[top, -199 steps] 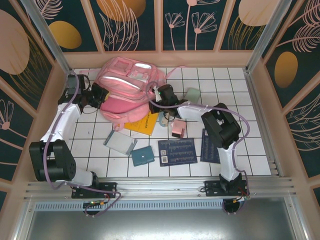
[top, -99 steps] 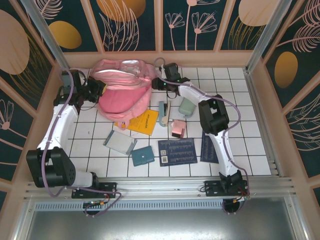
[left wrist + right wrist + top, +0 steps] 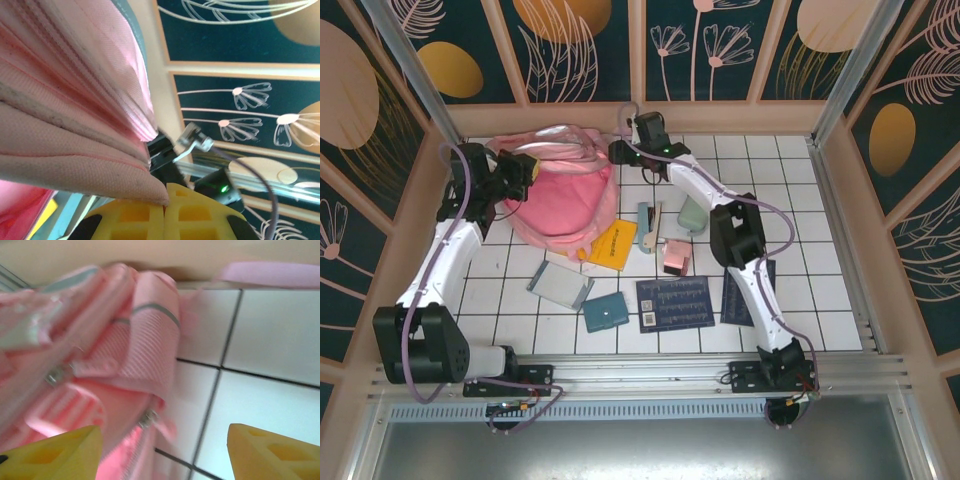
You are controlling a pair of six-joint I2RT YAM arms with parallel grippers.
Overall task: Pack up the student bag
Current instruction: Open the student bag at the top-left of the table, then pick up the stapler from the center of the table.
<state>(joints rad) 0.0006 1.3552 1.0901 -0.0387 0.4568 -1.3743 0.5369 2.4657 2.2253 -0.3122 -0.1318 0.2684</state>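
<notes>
The bag [image 3: 565, 195] is slumped in a pink heap, with its left edge pinched by the left claw [image 3: 523, 170], which is clamped shut on the fabric. Just beside the bag's far right corner the right claw [image 3: 618, 152] is still moving, jaws spread wide and nothing gripped. So the bag is held by the left claw alone. A zipper pull [image 3: 148, 416] is seen right by the open claw, so that side is probably best placed for grabbing the mouth. A yellow book [image 3: 612, 243] is tucked against the bag's near edge.
</notes>
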